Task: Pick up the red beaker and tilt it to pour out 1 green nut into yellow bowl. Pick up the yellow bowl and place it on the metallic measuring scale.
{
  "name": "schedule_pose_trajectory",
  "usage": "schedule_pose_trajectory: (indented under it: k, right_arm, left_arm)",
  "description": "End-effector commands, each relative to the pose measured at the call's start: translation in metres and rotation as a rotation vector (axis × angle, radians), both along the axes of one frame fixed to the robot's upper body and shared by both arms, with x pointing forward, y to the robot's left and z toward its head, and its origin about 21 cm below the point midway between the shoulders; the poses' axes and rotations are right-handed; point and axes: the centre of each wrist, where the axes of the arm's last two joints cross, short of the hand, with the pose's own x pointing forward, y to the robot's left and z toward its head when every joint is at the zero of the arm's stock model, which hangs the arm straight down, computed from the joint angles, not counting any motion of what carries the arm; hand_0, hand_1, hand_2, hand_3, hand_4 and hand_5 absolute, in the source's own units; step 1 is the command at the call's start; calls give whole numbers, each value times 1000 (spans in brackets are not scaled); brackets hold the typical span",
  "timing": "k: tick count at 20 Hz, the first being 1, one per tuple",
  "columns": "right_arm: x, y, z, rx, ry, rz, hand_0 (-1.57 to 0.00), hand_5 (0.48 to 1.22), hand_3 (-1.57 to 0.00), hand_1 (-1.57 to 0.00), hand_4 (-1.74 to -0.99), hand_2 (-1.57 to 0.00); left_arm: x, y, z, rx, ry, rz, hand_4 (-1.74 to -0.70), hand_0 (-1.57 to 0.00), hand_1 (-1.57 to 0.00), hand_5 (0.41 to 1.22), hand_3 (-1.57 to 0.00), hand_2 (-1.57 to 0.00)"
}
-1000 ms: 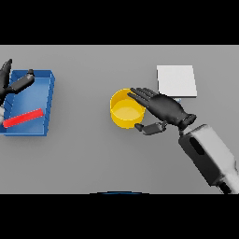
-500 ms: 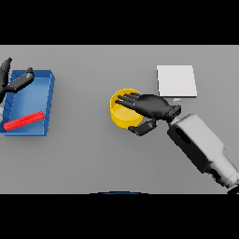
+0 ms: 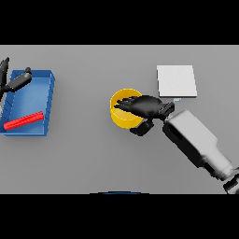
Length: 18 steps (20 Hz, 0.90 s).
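Right hand (image 3: 145, 106) closing over yellow bowl (image 3: 122, 116) rim, thumb outside; left hand (image 3: 10, 80), fingers spread, above blue tray (image 3: 46, 100).

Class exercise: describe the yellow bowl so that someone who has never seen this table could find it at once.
Start at the grey table and look near its middle, left of the pale square scale. The yellow bowl sits there under the right hand, whose fingers reach over its rim. It is the only round, yellow thing.
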Motion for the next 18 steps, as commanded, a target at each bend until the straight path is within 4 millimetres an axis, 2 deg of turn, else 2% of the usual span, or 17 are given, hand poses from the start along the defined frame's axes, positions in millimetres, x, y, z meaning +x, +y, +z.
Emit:
schedule_pose_trajectory:
  k: [1,3,5,6,7,8,9,11,12,14,15,18]
  right_arm:
    - [-2,4,-5,-14,6,4,1,703,1,1,-1304,1]
    - [0,8,-6,-25,-2,8,1,729,-11,1,-1308,-4]
    - [2,11,-5,-49,-6,0,-16,784,-94,-40,-1339,-68]
    - [1,12,-4,-58,-10,11,-93,820,-160,-107,-1362,-133]
    - [-2,15,-6,-62,-10,17,-258,900,-249,-236,-1387,-233]
    - [-2,13,-5,-65,-1,21,-508,964,-359,-437,-1425,-388]
    - [-3,10,-7,-76,6,19,-721,1016,-472,-664,-1488,-624]
    - [-3,12,-6,-89,25,24,-1027,1090,-691,-991,-1571,-965]
    - [-1,9,-5,-93,44,31,-1136,1116,-867,-1107,-1604,-1086]
    - [-1,8,-3,-97,57,30,-1292,1154,-1019,-1274,-1649,-1261]
    - [-2,6,-2,-92,63,24,-1348,1167,-1092,-1333,-1667,-1283]
    - [-2,6,1,-89,58,26,-1457,1193,-1170,-1449,-1703,-1387]
  left_arm:
    - [0,0,-1,4,-4,-6,-795,1,1,732,1,1]
    - [4,0,2,2,-2,-1,-793,1,1,729,1,1]
    - [3,2,3,5,-4,-5,-792,1,1,725,1,1]
    - [3,2,3,-1,-7,-14,-792,1,1,723,1,1]
    - [3,-1,3,-4,-10,-16,-793,1,1,722,1,1]
    - [2,2,3,-3,-11,-11,-793,1,1,723,1,1]
    - [1,-1,1,-9,-11,-13,-795,1,1,725,1,1]
    - [-1,2,6,-14,-18,-5,-800,1,1,727,1,1]
    - [-1,2,7,-8,-15,2,-799,1,1,728,1,1]
    - [-1,0,6,-3,-11,-8,-799,1,1,727,1,1]
    - [-1,0,5,-7,-12,-8,-800,1,1,726,1,1]
    - [-3,-3,6,-6,-16,-5,-804,1,1,726,1,1]
